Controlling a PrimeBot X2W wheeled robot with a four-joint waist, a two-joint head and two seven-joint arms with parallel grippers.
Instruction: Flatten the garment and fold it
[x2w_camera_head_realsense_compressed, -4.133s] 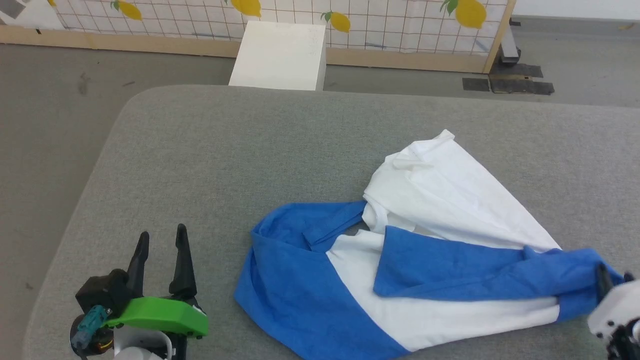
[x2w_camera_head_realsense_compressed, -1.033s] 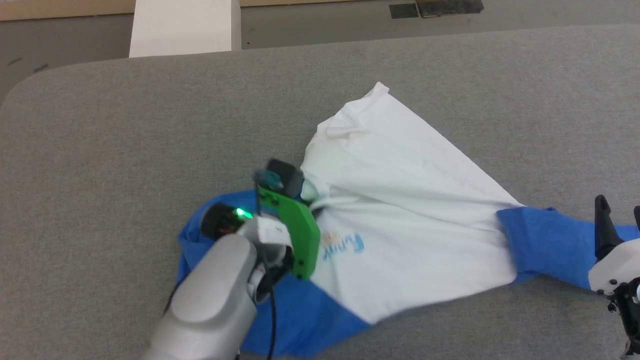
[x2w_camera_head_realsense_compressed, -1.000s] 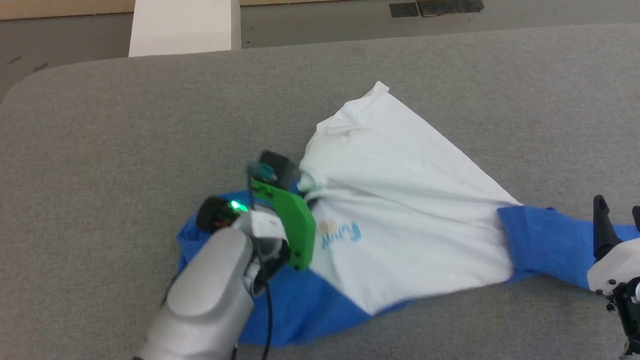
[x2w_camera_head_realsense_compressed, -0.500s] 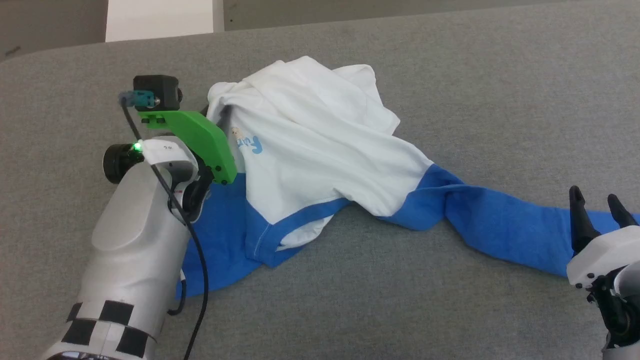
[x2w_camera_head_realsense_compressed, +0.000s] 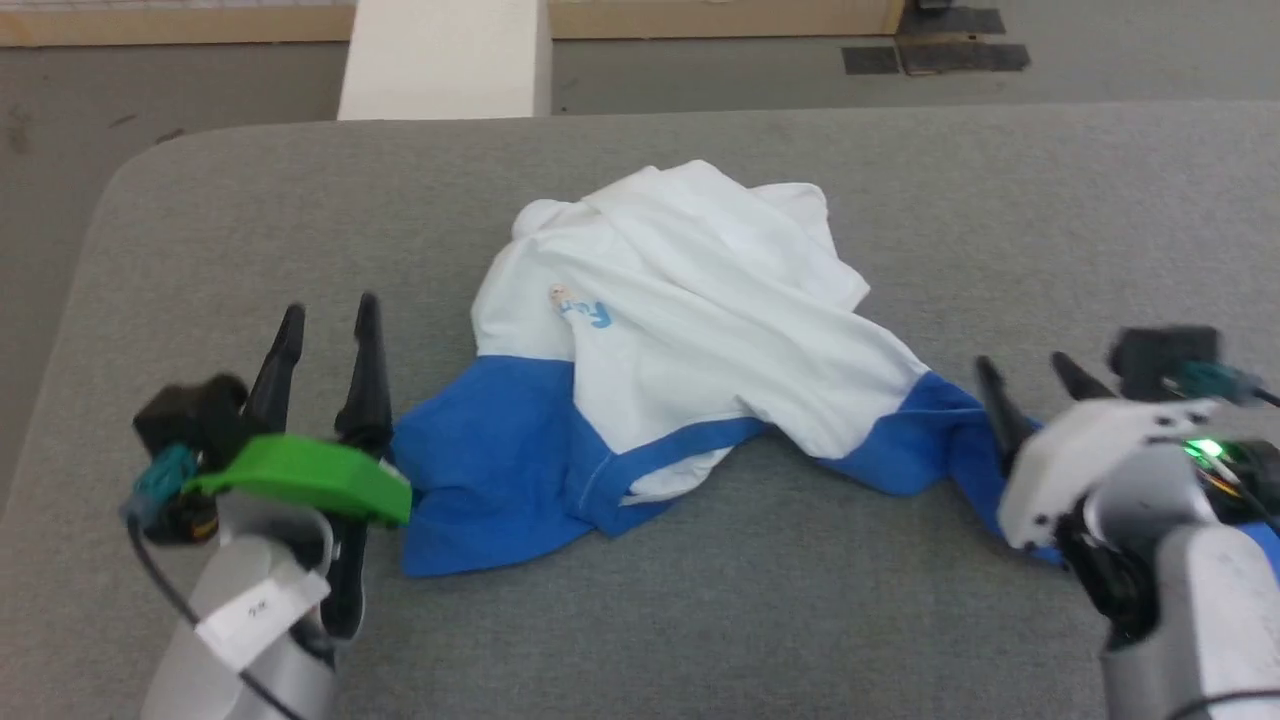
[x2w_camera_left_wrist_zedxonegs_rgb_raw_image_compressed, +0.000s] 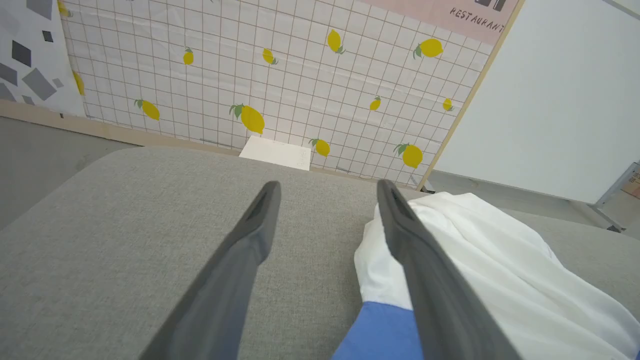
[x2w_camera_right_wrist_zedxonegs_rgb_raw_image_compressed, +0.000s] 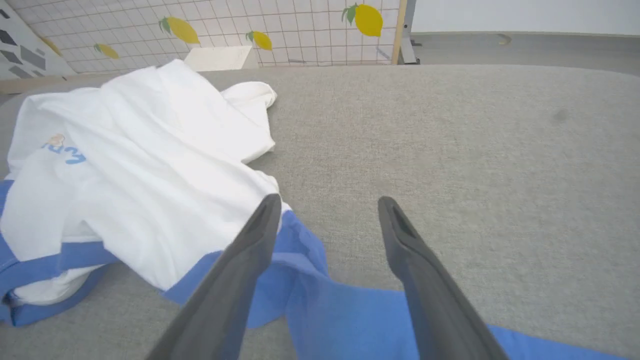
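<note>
The garment (x2w_camera_head_realsense_compressed: 680, 330) lies crumpled in the middle of a grey padded surface (x2w_camera_head_realsense_compressed: 700, 620) with a woven, felt-like face and a rounded far-left corner. Its long axis runs left to right. A flat blue panel is at the left end, a heaped white body is in the centre and pushed toward the far side, and a blue sleeve (x2w_camera_head_realsense_compressed: 930, 440) trails off to the right. The white cloth is soft and thrown into broad, loose folds. A small blue logo (x2w_camera_head_realsense_compressed: 585, 312) faces up on its left part. A blue-trimmed neck opening (x2w_camera_head_realsense_compressed: 660, 455) sits at the near edge, facing the robot. The left gripper (x2w_camera_head_realsense_compressed: 328, 308) stands just left of the blue panel, its two long dark tapered fingers spread apart with nothing between them and pointing away. The left wrist view shows bare grey cloth in the gap. The right gripper (x2w_camera_head_realsense_compressed: 1022, 368) is over the blue sleeve at the right end, its fingers likewise parted. They do not touch the sleeve. Beyond the surface stands a plain white block (x2w_camera_head_realsense_compressed: 445, 60) on the floor. Behind that is a gridded wall panel (x2w_camera_left_wrist_zedxonegs_rgb_raw_image_compressed: 280, 65) printed with lemons.
</note>
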